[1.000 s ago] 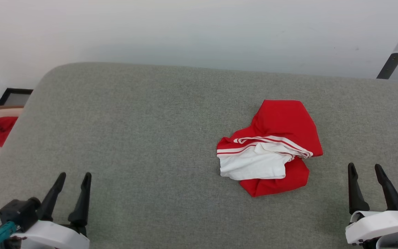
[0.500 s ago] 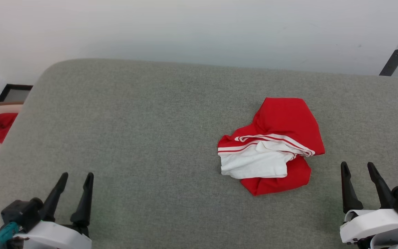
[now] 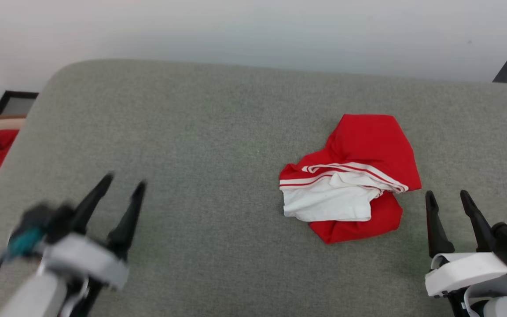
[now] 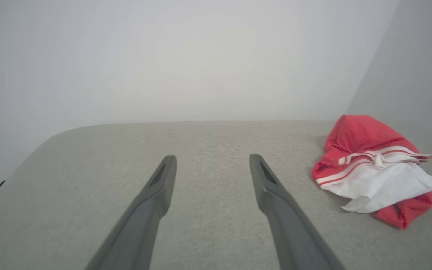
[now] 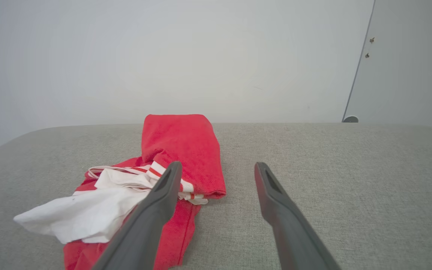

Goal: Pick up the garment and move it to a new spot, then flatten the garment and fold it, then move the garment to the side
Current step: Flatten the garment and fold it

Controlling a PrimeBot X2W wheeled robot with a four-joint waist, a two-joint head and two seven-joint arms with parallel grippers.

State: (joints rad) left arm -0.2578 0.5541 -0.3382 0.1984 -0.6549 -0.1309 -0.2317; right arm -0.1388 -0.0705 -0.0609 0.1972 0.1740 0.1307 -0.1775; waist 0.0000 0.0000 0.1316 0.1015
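While the garment [image 3: 350, 176] lies bunched right of the middle of the grey padded top [image 3: 192, 132], the right gripper [image 3: 446, 196] is the nearer one.

Head view: the bundle, longer from far edge to near edge than across, sits just ahead and left of the right gripper's spread fingers, apart from them; the left gripper [image 3: 125, 180], blurred and parted, is well apart near the left edge. Left wrist view: the garment [image 4: 358, 135] lies far right of the empty, parted left gripper [image 4: 213, 157]. Right wrist view: the right gripper [image 5: 219, 165] stands wide, its left finger crossing in front of the garment [image 5: 182, 138].
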